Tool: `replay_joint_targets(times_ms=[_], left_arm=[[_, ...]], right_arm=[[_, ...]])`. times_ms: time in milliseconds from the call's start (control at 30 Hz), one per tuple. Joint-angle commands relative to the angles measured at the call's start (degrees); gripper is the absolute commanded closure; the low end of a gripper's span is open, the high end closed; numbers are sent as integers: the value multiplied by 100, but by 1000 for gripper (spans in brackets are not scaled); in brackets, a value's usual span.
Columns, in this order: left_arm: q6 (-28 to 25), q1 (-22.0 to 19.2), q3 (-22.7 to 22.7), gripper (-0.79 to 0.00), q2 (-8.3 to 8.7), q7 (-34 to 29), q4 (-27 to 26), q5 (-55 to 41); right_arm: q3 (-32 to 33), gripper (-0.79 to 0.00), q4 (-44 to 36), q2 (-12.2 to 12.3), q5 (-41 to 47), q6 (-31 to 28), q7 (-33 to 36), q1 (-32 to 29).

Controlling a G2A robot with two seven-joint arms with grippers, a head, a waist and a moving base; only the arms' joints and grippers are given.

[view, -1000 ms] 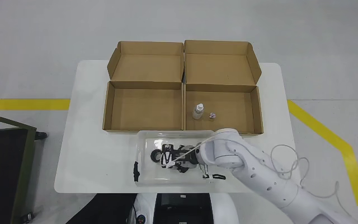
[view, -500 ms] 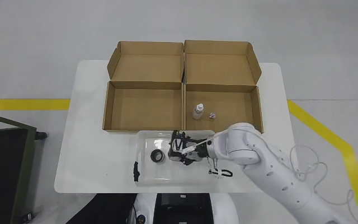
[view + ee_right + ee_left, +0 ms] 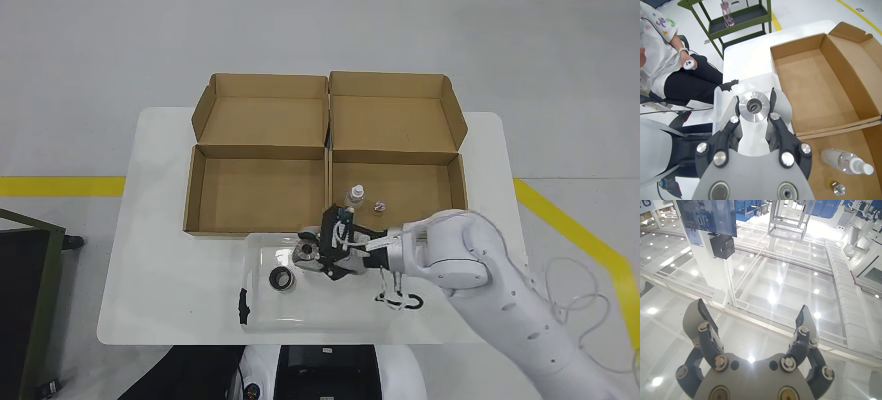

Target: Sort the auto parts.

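right gripper (image 3: 754, 96) clamps a machined metal flange (image 3: 745, 112) by its rim over the clear tray (image 3: 262, 300); looks heavy, rigid, slick; left gripper (image 3: 752, 303) gapes empty

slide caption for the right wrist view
Right gripper holds a flanged metal ring over the clear tray, beside an open cardboard box.

Nothing legible — print on the hanging screen (image 3: 706, 217) is too small; blurred.

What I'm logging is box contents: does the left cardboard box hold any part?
No, the left cardboard box has a bare floor; the spray bottle and small metal part lie in the right box.
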Motion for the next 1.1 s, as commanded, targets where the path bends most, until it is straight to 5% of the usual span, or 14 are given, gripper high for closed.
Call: replay_joint_targets(times_ms=[0, 1067], left_arm=[[0, 0, 0, -785, 0, 0, 0, 0], [0, 0, 0, -785, 0, 0, 0, 0]], right_arm=[[77, 0, -64, 6, 53, 28, -74, 10], [1911, 0, -878, 260, 596, -13, -1015, -492]])
